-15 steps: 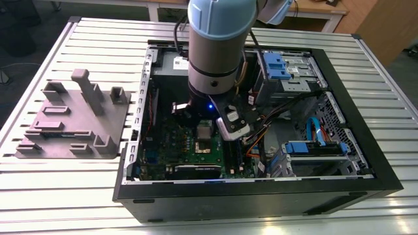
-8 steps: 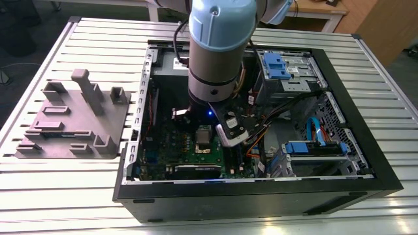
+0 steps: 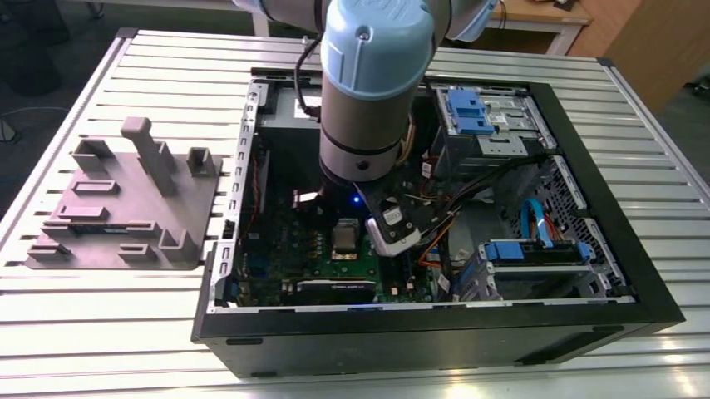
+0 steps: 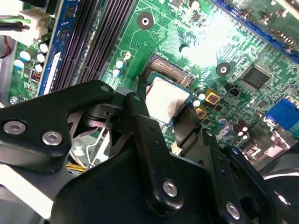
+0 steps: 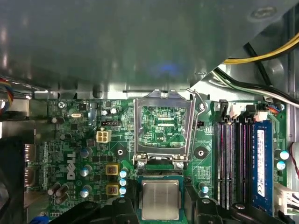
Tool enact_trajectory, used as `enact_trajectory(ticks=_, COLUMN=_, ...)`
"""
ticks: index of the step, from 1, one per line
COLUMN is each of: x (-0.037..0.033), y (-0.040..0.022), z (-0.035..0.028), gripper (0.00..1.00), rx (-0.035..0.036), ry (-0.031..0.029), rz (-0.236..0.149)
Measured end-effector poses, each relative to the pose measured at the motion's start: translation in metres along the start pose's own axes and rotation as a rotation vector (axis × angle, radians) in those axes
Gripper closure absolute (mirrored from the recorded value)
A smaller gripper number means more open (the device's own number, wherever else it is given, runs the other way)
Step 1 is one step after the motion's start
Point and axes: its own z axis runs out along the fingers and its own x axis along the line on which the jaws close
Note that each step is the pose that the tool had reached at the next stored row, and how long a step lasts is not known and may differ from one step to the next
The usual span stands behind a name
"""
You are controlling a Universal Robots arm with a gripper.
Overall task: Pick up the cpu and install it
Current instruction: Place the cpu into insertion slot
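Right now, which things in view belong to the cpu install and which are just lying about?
Job: cpu, held at the socket; pincer flanking it; raised socket bracket; motherboard.
Lying about: gray parts tray; memory slots; blue drive cages; yellow cable.

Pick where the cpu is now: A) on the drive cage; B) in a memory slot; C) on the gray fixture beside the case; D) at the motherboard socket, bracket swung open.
D: both wrist views show the cpu at the socket on the green motherboard, with the silver bracket raised clear of it.
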Motion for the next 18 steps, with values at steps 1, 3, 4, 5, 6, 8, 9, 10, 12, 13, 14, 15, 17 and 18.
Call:
enact_trajectory(ticks=1, x=0.0, y=-0.0005, z=0.0003, gripper=0.53, rx=0.0, ry=0.0, rz=0.0)
enact_trajectory(ticks=3, x=-0.0001, y=-0.0021, z=0.001, gripper=0.53, rx=-0.0001, ry=0.0, rz=0.0)
enact_trajectory(ticks=4, x=0.0, y=-0.003, z=0.0014, gripper=0.53, rx=0.0, ry=0.0, rz=0.0)
enact_trajectory(ticks=5, x=0.0, y=-0.0039, z=0.0018, gripper=0.53, rx=-0.0001, ry=0.0, rz=0.0)
enact_trajectory(ticks=6, x=0.0, y=-0.0044, z=0.0023, gripper=0.53, rx=-0.0001, ry=0.0, rz=0.0)
enact_trajectory(ticks=8, x=0.0, y=-0.0044, z=0.0037, gripper=0.53, rx=-0.0003, ry=-0.0001, rz=0.0)
enact_trajectory(ticks=9, x=-0.0001, y=-0.0045, z=0.0038, gripper=0.53, rx=-0.0001, ry=0.0, rz=0.0)
enact_trajectory(ticks=10, x=-0.0001, y=-0.0045, z=0.0038, gripper=0.53, rx=0.0001, ry=0.0, rz=0.0)
enact_trajectory(ticks=12, x=-0.0001, y=-0.0045, z=0.0039, gripper=0.53, rx=0.0, ry=0.0, rz=0.0)
enact_trajectory(ticks=13, x=-0.0001, y=-0.0045, z=0.004, gripper=0.53, rx=0.0, ry=0.0, rz=0.0)
enact_trajectory(ticks=14, x=-0.0001, y=-0.0045, z=0.0041, gripper=0.53, rx=-0.0001, ry=0.0, rz=0.0)
enact_trajectory(ticks=15, x=-0.0001, y=-0.0045, z=0.0041, gripper=0.53, rx=0.0, ry=0.0, rz=0.0)
enact_trajectory(ticks=17, x=-0.0001, y=-0.0045, z=0.0042, gripper=0.53, rx=-0.0001, ry=0.0, rz=0.0)
enact_trajectory(ticks=18, x=-0.0001, y=-0.0046, z=0.0058, gripper=0.53, rx=-0.0001, ry=0.0, rz=0.0)
